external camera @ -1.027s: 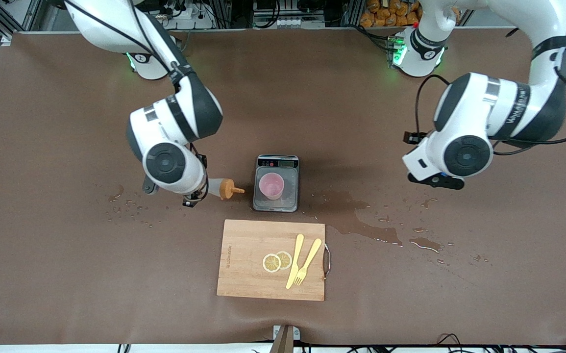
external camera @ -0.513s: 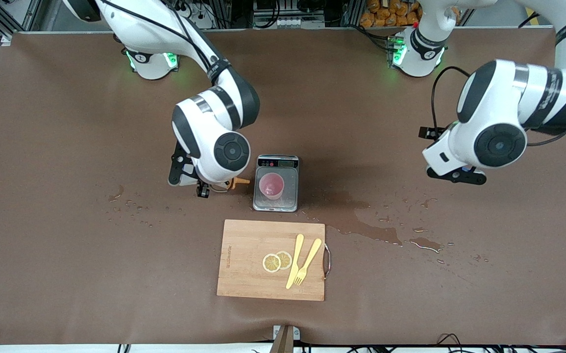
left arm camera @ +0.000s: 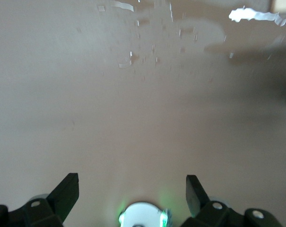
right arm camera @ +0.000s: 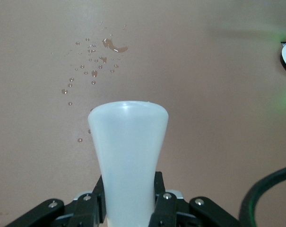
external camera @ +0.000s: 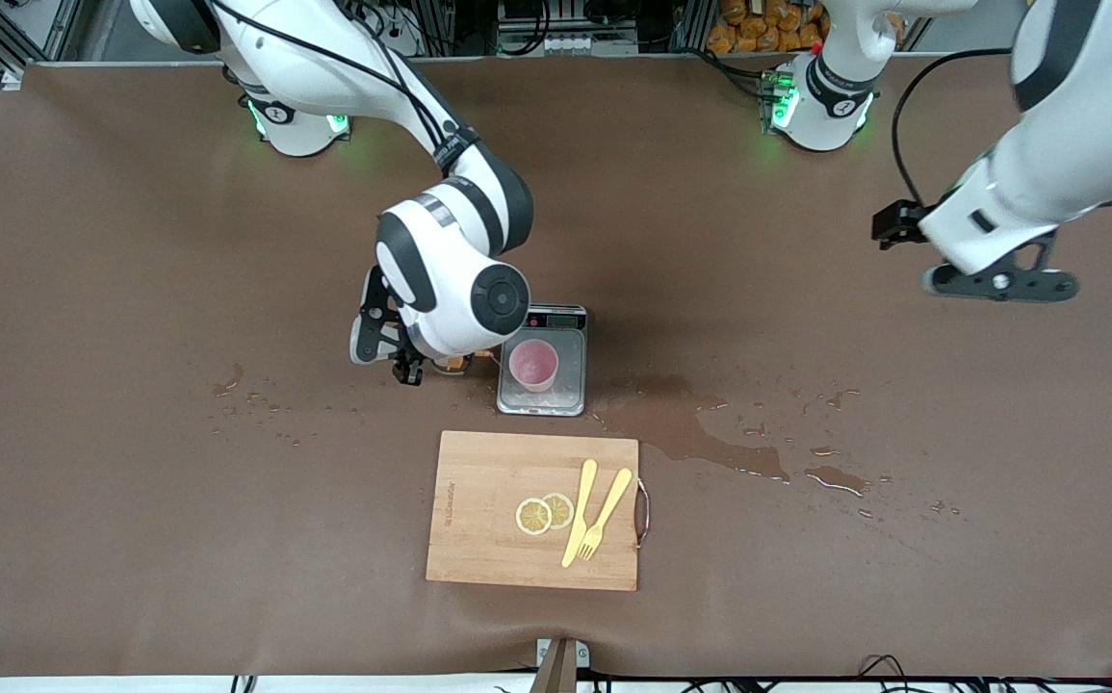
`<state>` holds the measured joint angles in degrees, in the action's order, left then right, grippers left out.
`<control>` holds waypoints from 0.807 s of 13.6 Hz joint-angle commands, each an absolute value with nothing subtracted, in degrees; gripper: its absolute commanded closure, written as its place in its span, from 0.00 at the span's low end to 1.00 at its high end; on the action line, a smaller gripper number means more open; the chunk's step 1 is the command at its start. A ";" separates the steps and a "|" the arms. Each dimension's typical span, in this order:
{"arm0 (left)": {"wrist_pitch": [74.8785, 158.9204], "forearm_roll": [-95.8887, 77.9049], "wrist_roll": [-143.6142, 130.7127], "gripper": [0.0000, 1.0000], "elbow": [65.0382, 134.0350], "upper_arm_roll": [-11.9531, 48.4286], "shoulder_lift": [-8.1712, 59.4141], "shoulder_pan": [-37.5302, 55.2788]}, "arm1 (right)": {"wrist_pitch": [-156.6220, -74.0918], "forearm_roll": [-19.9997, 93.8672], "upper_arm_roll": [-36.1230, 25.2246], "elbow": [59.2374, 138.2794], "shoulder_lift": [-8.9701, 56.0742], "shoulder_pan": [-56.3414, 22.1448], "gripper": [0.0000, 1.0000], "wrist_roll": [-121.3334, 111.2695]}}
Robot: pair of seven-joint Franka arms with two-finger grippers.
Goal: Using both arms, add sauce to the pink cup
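Sauce bottle (right arm camera: 127, 156) clenched in the right claw (external camera: 421, 364) beside the pink cup (external camera: 533, 364); tip the nozzle squarely over the rim. Left claw (left arm camera: 132, 189) hangs released, waiting.

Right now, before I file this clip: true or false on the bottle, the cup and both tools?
1. The right tool is shut on the sauce bottle. True.
2. The pink cup stands on the cutting board. False: it stands on the scale.
3. The left tool holds a fork. False: it is open and holds nothing, over bare table.
4. Two lemon slices lie on the cutting board. True.
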<state>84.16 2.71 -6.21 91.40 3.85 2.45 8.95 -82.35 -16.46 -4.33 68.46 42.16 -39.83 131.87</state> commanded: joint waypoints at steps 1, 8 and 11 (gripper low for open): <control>89.63 1.58 -5.71 0.00 92.99 2.20 -0.70 9.67 | -80.51 -18.11 -4.83 65.66 42.98 -40.52 0.73 132.28; 90.97 1.76 1.32 0.00 91.14 2.37 -1.67 8.88 | -81.38 -14.68 -4.66 63.63 42.98 -38.32 0.87 132.01; 88.87 1.67 -0.17 0.00 91.14 2.64 -2.46 8.70 | -82.34 -9.97 -4.66 63.63 41.93 -34.92 0.87 131.31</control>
<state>90.72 2.49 -0.02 91.13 2.43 -1.07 8.93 -82.45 -14.18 -5.06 65.07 42.49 -38.25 131.90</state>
